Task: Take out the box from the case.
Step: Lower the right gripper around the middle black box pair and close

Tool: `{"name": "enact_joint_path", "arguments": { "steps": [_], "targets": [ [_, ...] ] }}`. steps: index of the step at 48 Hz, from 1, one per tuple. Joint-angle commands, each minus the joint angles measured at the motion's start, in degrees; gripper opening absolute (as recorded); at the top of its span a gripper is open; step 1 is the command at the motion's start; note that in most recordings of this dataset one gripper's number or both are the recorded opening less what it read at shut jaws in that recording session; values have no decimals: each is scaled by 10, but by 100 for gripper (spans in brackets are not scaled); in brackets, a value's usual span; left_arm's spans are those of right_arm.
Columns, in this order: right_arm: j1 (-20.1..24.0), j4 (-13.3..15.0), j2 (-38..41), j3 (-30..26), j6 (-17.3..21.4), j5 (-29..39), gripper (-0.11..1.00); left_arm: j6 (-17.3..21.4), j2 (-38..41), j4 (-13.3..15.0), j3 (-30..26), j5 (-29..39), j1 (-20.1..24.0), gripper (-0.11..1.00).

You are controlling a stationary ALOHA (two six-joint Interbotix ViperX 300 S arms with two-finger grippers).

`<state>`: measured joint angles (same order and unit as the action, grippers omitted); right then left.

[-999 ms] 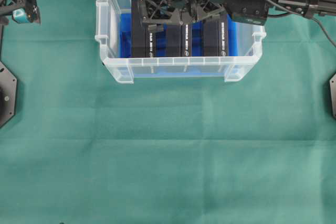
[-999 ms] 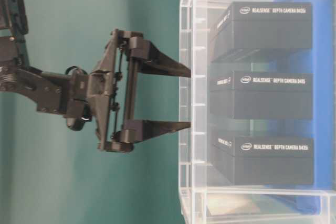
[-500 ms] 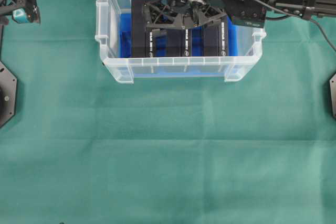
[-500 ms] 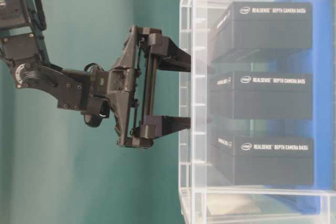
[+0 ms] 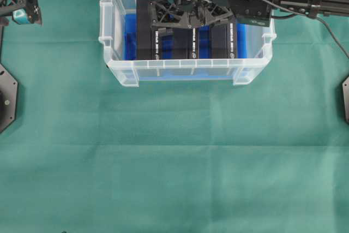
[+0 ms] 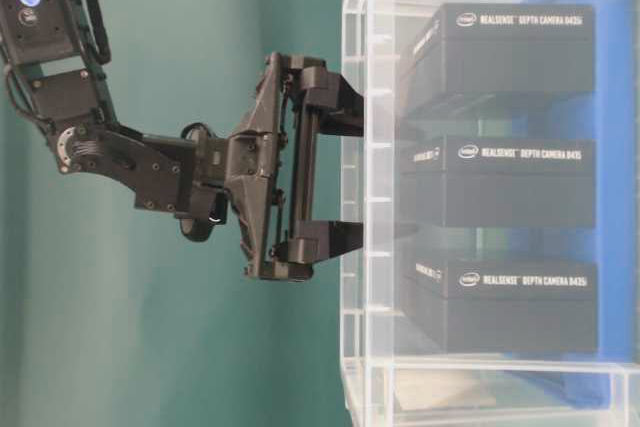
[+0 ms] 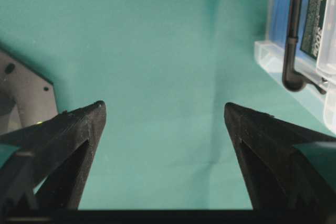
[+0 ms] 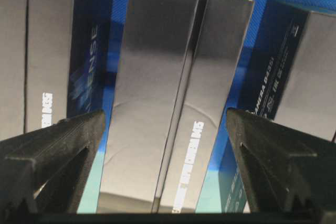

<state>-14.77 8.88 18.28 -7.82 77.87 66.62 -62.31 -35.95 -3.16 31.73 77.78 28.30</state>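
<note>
Green cloth covers the surface (image 5: 174,162) in the overhead view; the case (image 5: 117,72) sits at its far edge, three dark boxes standing side by side on the blue lining. Above them the right pincer (image 5: 191,23) hangs spread wide, grasping nothing, while the left pincer (image 5: 22,6) waits at the far left corner. From table level, the right pincer's fingertips (image 6: 345,117) reach the case's rim. Left wrist view: fingers apart over bare cloth. Right wrist view: the middle box (image 8: 168,108) lies between released fingers.
</note>
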Motion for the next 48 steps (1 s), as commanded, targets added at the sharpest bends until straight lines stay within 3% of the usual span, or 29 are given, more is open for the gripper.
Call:
{"name": "enact_joint_path", "arguments": {
  "steps": [1, 48],
  "targets": [
    [-1, -1, -9, -5, -1, -3, 94, 1, -4, -2, -10, -2, 2, 99],
    [-4, 1, 7, 22, 3, -37, 93, 2, -6, -4, -7, -3, 2, 99]
  ]
}}
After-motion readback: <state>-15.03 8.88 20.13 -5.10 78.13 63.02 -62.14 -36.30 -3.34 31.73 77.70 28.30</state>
